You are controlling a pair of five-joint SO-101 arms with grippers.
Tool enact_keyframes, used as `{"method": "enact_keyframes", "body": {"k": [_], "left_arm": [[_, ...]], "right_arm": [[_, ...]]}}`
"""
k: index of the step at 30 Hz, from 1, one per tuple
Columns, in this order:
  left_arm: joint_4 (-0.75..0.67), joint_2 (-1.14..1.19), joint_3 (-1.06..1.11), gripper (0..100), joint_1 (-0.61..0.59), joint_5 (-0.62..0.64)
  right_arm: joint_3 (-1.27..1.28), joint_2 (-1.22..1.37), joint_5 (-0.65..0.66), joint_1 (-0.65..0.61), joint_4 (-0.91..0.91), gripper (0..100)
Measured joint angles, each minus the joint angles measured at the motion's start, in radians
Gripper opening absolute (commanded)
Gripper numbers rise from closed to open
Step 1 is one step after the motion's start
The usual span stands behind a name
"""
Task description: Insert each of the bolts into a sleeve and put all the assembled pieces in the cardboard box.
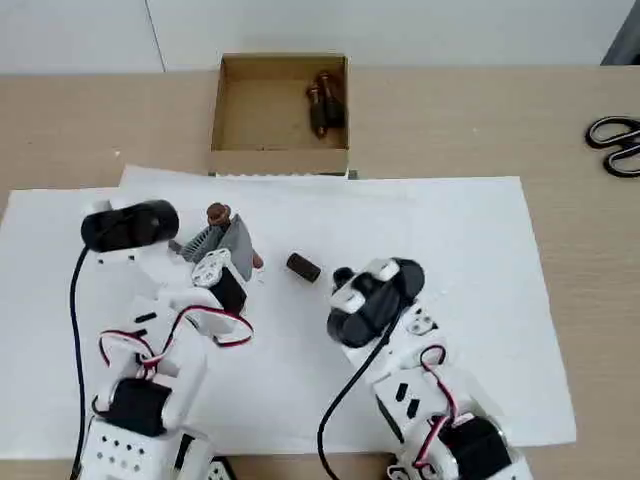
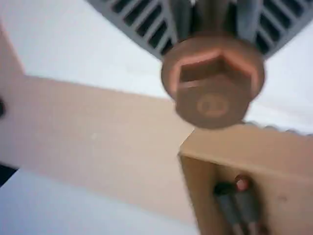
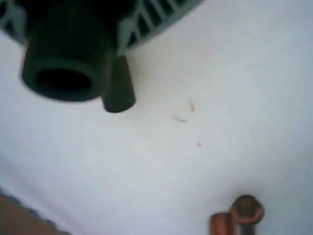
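The box (image 1: pixel 228 160) stands at the far side of the table (image 1: pixel 80 120), and in its right corner lie already some assembled pieces (image 1: pixel 325 100); I think two, but they are packed close and I cannot count them surely. So that part of the job looks done.

Two pairs are not yet joined. The left gripper (image 1: pixel 222 232) is closed on a bolt (image 1: pixel 218 212), on the near side of the box and a little to its left, above the white paper (image 1: pixel 450 240). The bolt head points toward the box.

The right gripper (image 3: pixel 73 54) seems closed on a dark sleeve (image 1: pixel 303 267), nearer to me than the box and about in line with its right wall. Its open end faces toward the bolt. Bolt and sleeve are near each other but apart.

In my judgement what is left is to push this bolt into the sleeve and drop the piece in the box, then do the same with the other sleeve, loose on the paper, and its bolt. A small orange thing (image 1: pixel 257 262) shows beside the left gripper; I cannot tell what it is.
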Motion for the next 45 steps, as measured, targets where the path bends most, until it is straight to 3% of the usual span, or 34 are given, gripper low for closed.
{"method": "enact_keyframes", "body": {"k": [11, 16, 24, 45], "left_arm": [[0.009, -0.115, 0.012, 1, 0.094, 0.109], [0.081, -0.117, 0.012, 1, 0.150, 0.126], [0.083, -0.117, 0.012, 1, 0.199, 0.127], [0.144, -0.118, -0.015, 1, 0.242, 0.124]], "right_arm": [[0.077, -0.005, 0.000, -0.146, -0.008, 0.2], [0.077, -0.005, 0.011, -0.147, -0.008, 0.2], [0.092, -0.003, 0.026, -0.147, -0.101, 0.2], [0.106, -0.003, 0.051, -0.114, -0.109, 0.2]]}}
